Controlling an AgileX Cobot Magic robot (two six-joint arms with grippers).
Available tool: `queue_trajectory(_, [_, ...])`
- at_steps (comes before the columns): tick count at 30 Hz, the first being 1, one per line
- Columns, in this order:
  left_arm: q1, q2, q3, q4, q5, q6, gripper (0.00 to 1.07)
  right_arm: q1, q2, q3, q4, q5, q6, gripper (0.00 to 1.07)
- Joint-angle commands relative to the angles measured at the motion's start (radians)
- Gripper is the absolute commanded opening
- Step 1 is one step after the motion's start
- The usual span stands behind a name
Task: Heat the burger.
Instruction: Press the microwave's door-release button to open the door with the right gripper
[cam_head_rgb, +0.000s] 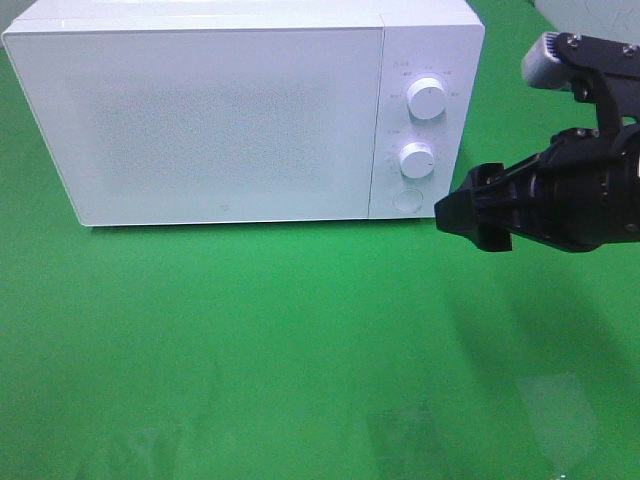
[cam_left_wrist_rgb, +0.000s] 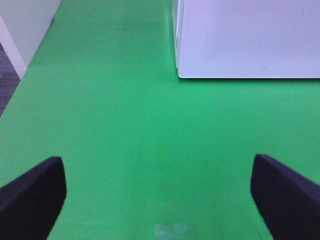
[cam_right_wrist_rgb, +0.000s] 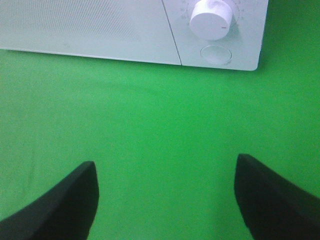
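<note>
The burger is out of view in every frame. A white microwave (cam_head_rgb: 200, 110) stands at the back of the green table with its door shut; its front also shows in the left wrist view (cam_left_wrist_rgb: 250, 40) and the right wrist view (cam_right_wrist_rgb: 90, 25). My right gripper (cam_head_rgb: 470, 222) hovers just right of the microwave's lower control panel, pointing left toward it. It is open (cam_right_wrist_rgb: 165, 200), with only green cloth between its black fingers (cam_right_wrist_rgb: 60, 205). My left gripper (cam_left_wrist_rgb: 160, 200) is open over bare cloth, left of the microwave's front corner, and does not appear in the high view.
The microwave's panel carries two white knobs (cam_head_rgb: 427, 99) (cam_head_rgb: 417, 158) and a round button (cam_head_rgb: 406, 199); the lower knob (cam_right_wrist_rgb: 212, 19) and the button (cam_right_wrist_rgb: 216, 53) also show in the right wrist view. The green cloth (cam_head_rgb: 300, 340) ends at a table edge (cam_left_wrist_rgb: 15, 85) beside a white wall.
</note>
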Motion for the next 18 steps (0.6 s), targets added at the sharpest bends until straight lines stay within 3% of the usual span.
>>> queue_trajectory(1, [0.003,-0.016,0.001,-0.003,-0.004,-0.001,0.94,-0.009,-0.115,-0.030,-0.049,0.220,-0.015,0.72])
queue_trajectory(11, [0.003,-0.016,0.001,-0.003,-0.004,-0.001,0.94,-0.009,-0.401,-0.031,-0.146,0.482,-0.022,0.72])
queue_trajectory(18, [0.003,-0.016,0.001,-0.003,-0.004,-0.001,0.94,-0.009,-0.609,-0.031,-0.245,0.645,-0.022,0.81])
